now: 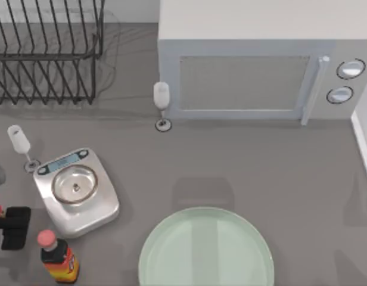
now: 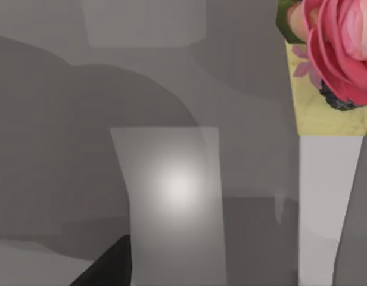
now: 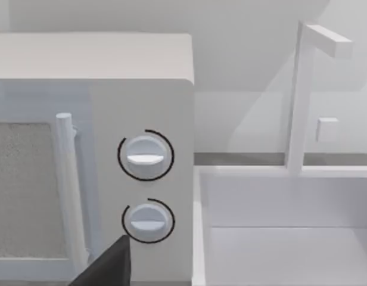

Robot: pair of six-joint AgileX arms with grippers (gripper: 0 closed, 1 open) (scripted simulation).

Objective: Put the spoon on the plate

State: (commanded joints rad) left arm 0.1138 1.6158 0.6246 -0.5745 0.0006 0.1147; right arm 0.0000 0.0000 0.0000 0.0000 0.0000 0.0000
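I had yet to find the spoon for the large round pale green glass plate [image 1: 205,249] at lower centre; my tools' state I couldn't tell.

One pale green plate [image 1: 206,247]; two white stemmed glasses [image 1: 161,98] [image 1: 18,140]; one kitchen scale [image 1: 76,190]; one bottle [image 1: 58,256]; one microwave [image 1: 255,65] with two dials [image 1: 351,69] [image 1: 340,94]; one wire rack [image 1: 46,47].

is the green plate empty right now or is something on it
Empty. In the top view the plate at the table's front edge shows bare pale green glass, with nothing lying on it; its front edge is cut off by the picture.
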